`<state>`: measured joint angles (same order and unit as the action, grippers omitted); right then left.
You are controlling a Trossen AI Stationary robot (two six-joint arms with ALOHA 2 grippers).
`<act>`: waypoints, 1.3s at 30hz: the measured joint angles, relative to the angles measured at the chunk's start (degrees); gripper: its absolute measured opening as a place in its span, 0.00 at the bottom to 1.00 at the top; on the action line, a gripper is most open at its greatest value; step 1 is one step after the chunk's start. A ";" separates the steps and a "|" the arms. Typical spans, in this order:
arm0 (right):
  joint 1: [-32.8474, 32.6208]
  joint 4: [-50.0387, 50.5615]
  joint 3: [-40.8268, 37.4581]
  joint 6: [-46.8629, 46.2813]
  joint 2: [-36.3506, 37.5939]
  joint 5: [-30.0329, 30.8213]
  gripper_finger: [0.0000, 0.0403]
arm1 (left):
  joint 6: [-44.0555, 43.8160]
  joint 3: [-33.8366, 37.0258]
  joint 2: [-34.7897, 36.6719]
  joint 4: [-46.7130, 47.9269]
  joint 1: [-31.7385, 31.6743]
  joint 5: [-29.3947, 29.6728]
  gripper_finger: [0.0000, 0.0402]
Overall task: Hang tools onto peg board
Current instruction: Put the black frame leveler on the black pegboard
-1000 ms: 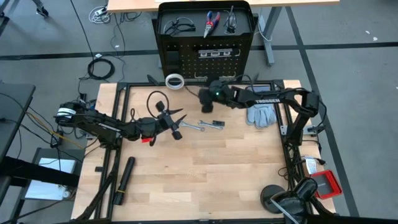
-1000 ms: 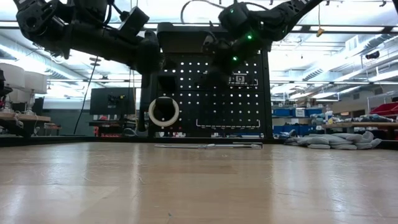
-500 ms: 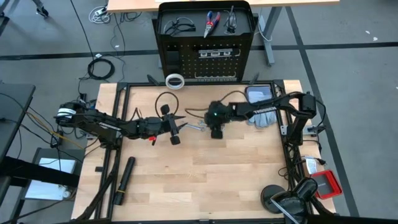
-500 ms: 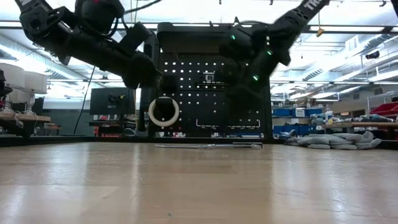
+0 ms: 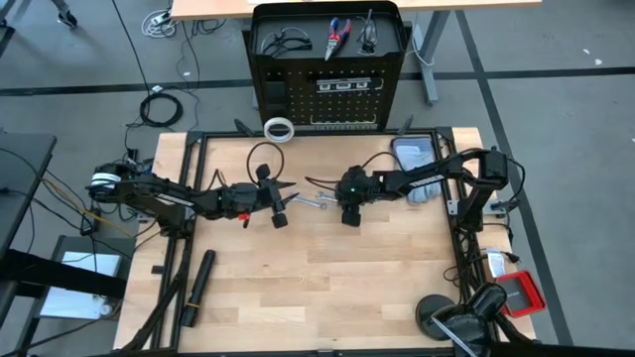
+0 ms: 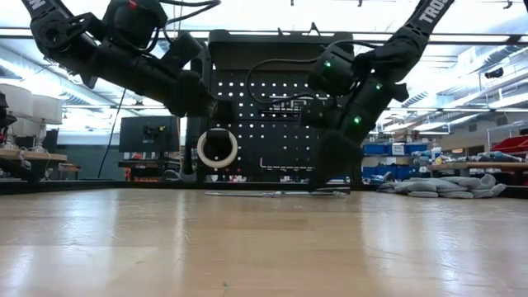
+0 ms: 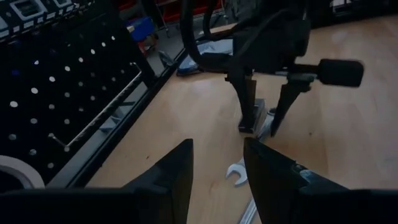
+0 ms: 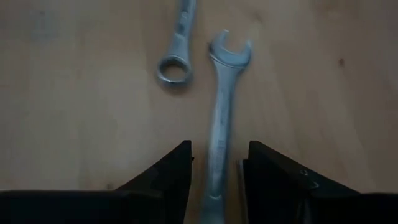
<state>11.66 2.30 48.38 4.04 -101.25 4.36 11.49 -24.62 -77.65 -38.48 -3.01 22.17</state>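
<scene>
Two silver wrenches lie flat on the table, side by side. One wrench [image 8: 221, 118] has its shaft between the fingers of my open right gripper [image 8: 216, 165], which slants down over it [image 5: 342, 203]; I see no touch. The other wrench [image 8: 176, 62] lies just beside it. My left gripper [image 7: 217, 168] hovers open and empty to the wrenches' left [image 5: 288, 188]. The peg board [image 5: 327, 99] stands at the far edge with pliers [image 5: 338, 35] and glasses [image 5: 283, 42] on it. The tape ring [image 5: 279, 129] stands at its foot.
A long black cylinder [image 5: 198, 286] lies near the table's left front. Grey gloves [image 5: 422, 193] and a flat grey tray [image 5: 412, 151] sit at the right, under my right arm. Bare wood stretches across the near half of the table.
My right gripper has come away from the peg board, gone down and toward the near edge, and tipped to point down over the wrenches. My left wrist has turned a little in place. The wrenches have not moved.
</scene>
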 joint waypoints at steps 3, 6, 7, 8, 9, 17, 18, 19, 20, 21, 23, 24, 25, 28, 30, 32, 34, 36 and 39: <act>0.05 0.22 0.01 2.77 -0.10 2.67 0.41 | 0.00 0.00 0.00 -0.91 0.00 -0.01 0.37; 0.05 2.63 1.97 6.30 -0.35 3.33 0.39 | 0.00 0.00 0.00 -1.02 0.00 -0.01 0.37; 0.07 3.96 2.96 6.53 -0.48 3.41 0.39 | 0.00 0.00 0.00 -0.90 0.00 -0.01 0.37; 0.07 5.61 4.08 6.56 -0.58 3.56 0.38 | 0.00 0.00 0.00 -0.89 0.02 0.01 0.37; 0.08 7.41 5.31 6.51 -0.63 3.59 0.38 | 0.00 0.00 0.00 -0.77 0.01 0.01 0.37; 0.22 16.74 10.39 4.00 -0.52 3.32 0.37 | -0.02 0.00 0.00 0.25 0.02 0.01 0.37; 0.50 17.47 10.41 3.41 -0.52 3.40 0.37 | -0.02 0.00 0.00 0.51 0.02 0.01 0.37; 0.87 18.38 10.41 3.16 -0.52 3.90 0.38 | -0.02 -0.01 0.00 0.63 0.02 0.01 0.37; 1.36 18.93 10.41 3.10 -0.52 4.62 0.37 | -0.02 0.00 0.00 0.65 0.02 0.01 0.37; 1.81 18.92 10.41 3.12 -0.52 5.10 0.37 | -0.02 0.00 0.00 0.67 0.02 0.01 0.37; 2.55 18.75 10.41 3.46 -0.52 5.43 0.37 | -0.02 0.00 0.00 0.65 0.02 -0.01 0.37; 2.85 18.78 10.41 3.77 -0.52 5.44 0.37 | -0.02 0.00 0.00 0.66 0.02 0.01 0.37; 3.22 18.76 10.41 4.19 -0.52 5.37 0.38 | -0.02 0.00 0.00 0.68 0.02 0.01 0.37; 4.50 19.44 10.41 5.31 -0.48 3.25 0.38 | -0.02 0.00 0.00 0.68 0.02 0.00 0.37; 5.29 19.79 10.41 5.39 -0.48 0.72 0.38 | -0.02 -0.01 0.00 0.72 0.02 0.01 0.37; 5.82 19.53 10.09 5.42 -0.41 -1.86 0.38 | -0.02 0.00 0.00 0.72 0.02 0.01 0.37; 5.99 19.42 9.04 5.49 -0.37 -3.15 0.38 | -0.02 0.00 0.00 0.74 0.02 0.01 0.37; 6.06 17.37 7.56 5.26 -0.07 -4.03 0.38 | -0.02 0.00 0.00 0.74 0.02 0.00 0.37; 6.13 14.80 5.90 3.95 0.06 -3.99 0.38 | -0.02 0.00 0.00 0.77 0.02 -0.04 0.37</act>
<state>17.79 17.10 54.27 7.99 -101.19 0.37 11.46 -24.62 -77.65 -37.71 -2.98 22.12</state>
